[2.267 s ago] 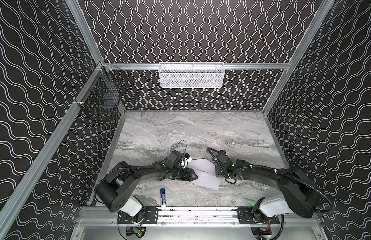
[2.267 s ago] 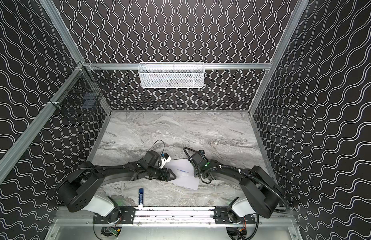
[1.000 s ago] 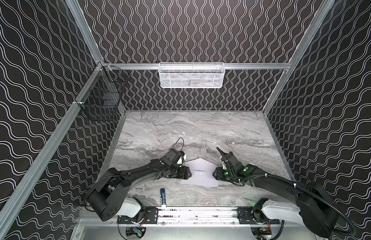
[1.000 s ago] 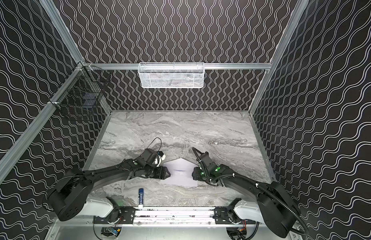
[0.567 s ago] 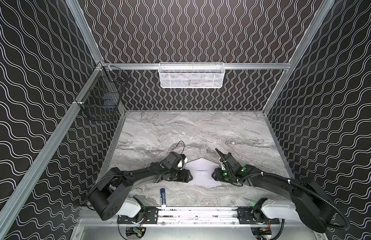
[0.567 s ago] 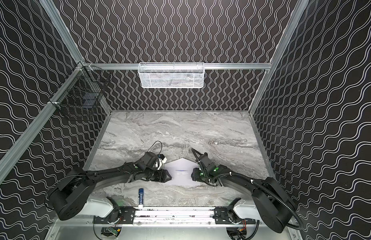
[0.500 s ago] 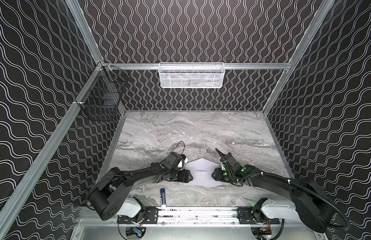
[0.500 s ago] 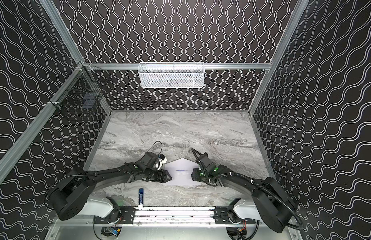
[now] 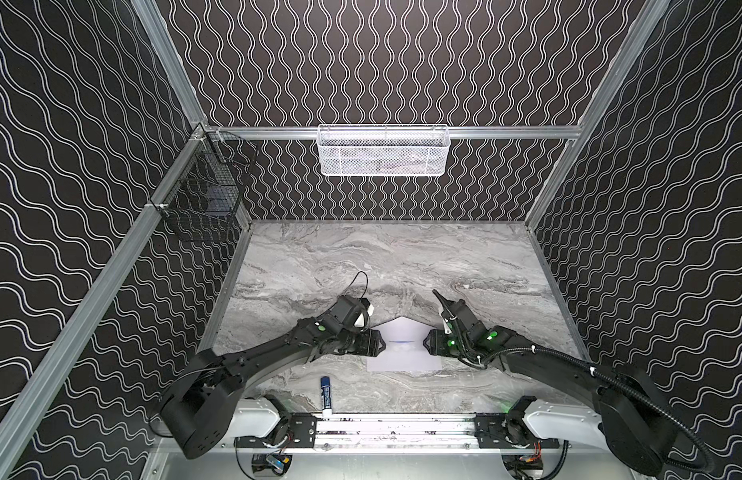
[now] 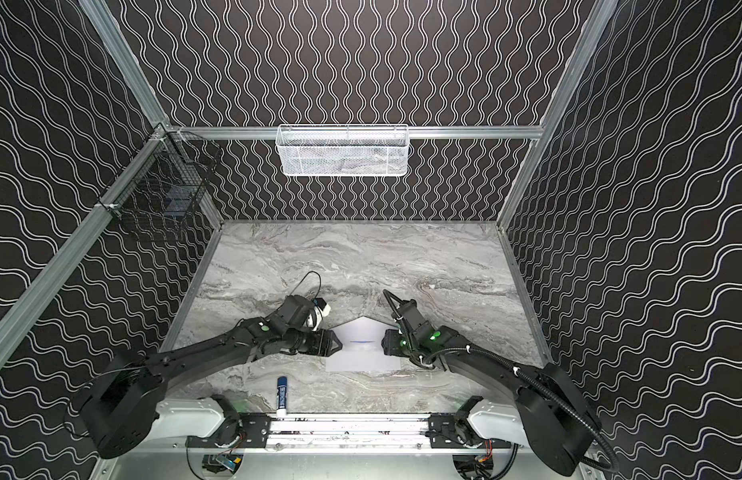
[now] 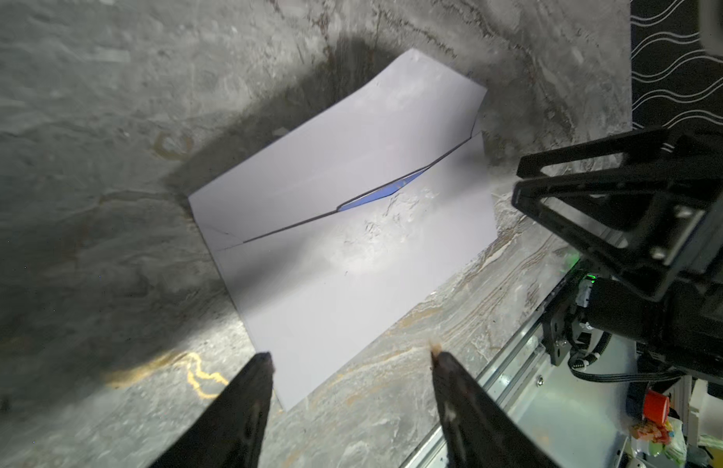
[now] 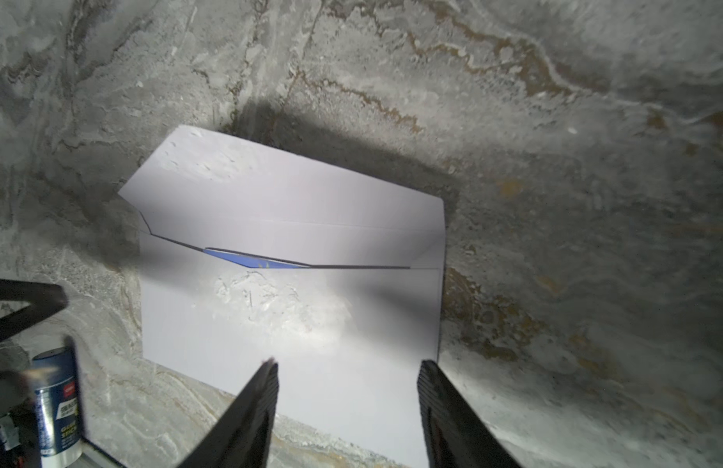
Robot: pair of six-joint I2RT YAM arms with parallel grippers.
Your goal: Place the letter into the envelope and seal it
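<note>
In both top views the envelope [image 9: 402, 358] lies flat on the desk [image 9: 402, 257], lower centre of the frame, with its flap [image 9: 402, 335] open and pointing up the frame. The left end effector [image 9: 381, 344] reaches in from the left at one short side and the right end effector [image 9: 424, 344] from the right at the other. They bracket it, probably so the paper cannot slide. A glue stick [image 9: 325, 390] lies just lower left of the envelope, handy for sealing.

On to the left wrist: its end effector is spread wide and empty, tips at the envelope's short edge. Whether they touch the paper, I cannot tell. A blue sliver of the letter [image 11: 382, 194] peeks from the mouth, so the letter sits inside, nearly swallowed.

Right wrist now, and it is the same story: spread, gripping nothing, poised at the opposite short edge. The flap is unfolded, so insertion looks done and sealing remains.
</note>
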